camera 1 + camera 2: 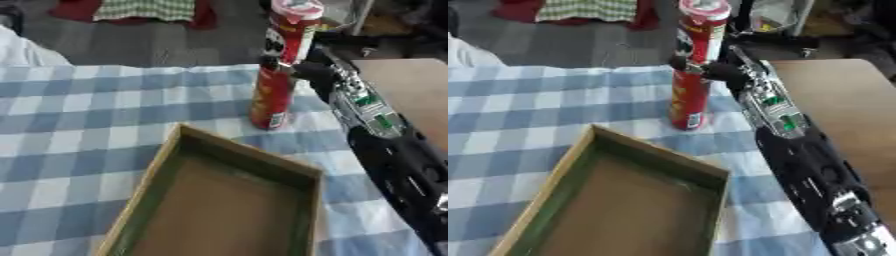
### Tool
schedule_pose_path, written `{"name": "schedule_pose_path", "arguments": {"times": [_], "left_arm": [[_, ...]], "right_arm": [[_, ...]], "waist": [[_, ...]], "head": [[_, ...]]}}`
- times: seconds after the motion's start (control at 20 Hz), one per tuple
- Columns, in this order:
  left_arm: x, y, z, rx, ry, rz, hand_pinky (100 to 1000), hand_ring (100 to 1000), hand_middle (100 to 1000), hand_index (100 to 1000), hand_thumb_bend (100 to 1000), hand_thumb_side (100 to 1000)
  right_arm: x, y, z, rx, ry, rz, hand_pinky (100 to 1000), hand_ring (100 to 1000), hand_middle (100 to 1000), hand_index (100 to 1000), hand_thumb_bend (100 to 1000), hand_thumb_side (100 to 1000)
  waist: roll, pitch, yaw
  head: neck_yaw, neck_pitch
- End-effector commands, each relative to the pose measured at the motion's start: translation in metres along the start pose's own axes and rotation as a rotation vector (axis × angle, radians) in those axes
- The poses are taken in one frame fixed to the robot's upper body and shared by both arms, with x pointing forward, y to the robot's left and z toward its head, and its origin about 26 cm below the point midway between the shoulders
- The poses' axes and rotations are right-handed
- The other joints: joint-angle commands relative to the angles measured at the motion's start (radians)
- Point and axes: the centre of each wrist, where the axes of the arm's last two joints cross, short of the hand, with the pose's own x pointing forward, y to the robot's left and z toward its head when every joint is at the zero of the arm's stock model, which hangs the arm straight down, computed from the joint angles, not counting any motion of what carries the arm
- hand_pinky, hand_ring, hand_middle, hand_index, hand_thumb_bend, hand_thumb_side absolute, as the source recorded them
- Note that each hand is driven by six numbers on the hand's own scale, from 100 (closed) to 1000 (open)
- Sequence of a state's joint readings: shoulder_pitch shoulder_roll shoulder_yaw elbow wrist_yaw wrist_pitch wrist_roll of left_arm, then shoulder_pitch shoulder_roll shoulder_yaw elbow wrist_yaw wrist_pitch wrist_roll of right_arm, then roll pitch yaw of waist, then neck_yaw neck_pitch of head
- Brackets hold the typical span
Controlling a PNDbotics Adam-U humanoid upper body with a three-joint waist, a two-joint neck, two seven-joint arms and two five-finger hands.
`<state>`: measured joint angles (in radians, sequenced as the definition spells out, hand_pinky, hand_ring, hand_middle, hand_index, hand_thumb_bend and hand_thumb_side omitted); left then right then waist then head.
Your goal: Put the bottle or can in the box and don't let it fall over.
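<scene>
Right robot hand [302, 67] grips upright can [282, 65]

So the count here: one tall red crisp can [280, 70] standing on the checked cloth, one open cardboard box [219, 200] with green inner walls, and one blue-and-white checked tablecloth [79, 120] over the worktop. One robot hand [715, 70] shows, the right one, at the can. That's everything I can count.

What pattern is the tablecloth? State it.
Blue and white checks on the tablecloth; clearest in the left eye view.
</scene>
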<state>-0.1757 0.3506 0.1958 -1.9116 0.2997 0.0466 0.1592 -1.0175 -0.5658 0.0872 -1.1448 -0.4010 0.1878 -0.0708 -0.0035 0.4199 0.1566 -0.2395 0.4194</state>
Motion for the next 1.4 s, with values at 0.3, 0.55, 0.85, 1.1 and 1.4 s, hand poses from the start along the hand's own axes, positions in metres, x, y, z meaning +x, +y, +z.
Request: {"name": "schedule_pose_path", "arguments": {"times": [0.3, 0.55, 0.85, 1.1, 1.4], "left_arm": [[0.009, 0.004, -0.002, 0.001, -0.030, -0.020, 1000, 1000, 890, 792, 270, 683], [0.008, 0.005, -0.001, 0.003, -0.031, -0.021, 1000, 1000, 889, 791, 268, 682], [0.009, 0.005, -0.001, 0.005, -0.031, -0.021, 1000, 1000, 889, 791, 268, 681], [0.008, 0.007, -0.001, 0.008, -0.028, -0.024, 1000, 1000, 888, 791, 264, 680], [0.007, 0.014, 0.002, 0.025, -0.016, -0.049, 1000, 1000, 887, 791, 264, 676]], "right_arm": [[0.015, -0.004, 0.001, -0.020, -0.087, -0.041, 864, 478, 385, 216, 666, 100], [0.021, -0.005, 0.002, -0.008, -0.122, -0.049, 849, 418, 329, 167, 554, 100], [0.031, -0.004, 0.004, 0.005, -0.159, -0.081, 810, 336, 257, 122, 257, 100], [0.046, -0.005, 0.007, 0.019, -0.192, -0.083, 807, 329, 252, 120, 139, 100], [0.081, -0.001, 0.020, -0.003, -0.235, -0.087, 796, 331, 255, 124, 216, 100]], "waist": [[0.001, -0.024, 0.002], [0.001, -0.026, -0.001], [0.003, -0.034, -0.005], [0.003, -0.047, -0.010], [-0.004, -0.086, -0.046]], "head": [[-0.003, 0.002], [-0.008, 0.010], [-0.010, 0.015], [-0.009, 0.026], [0.018, 0.078]]}}
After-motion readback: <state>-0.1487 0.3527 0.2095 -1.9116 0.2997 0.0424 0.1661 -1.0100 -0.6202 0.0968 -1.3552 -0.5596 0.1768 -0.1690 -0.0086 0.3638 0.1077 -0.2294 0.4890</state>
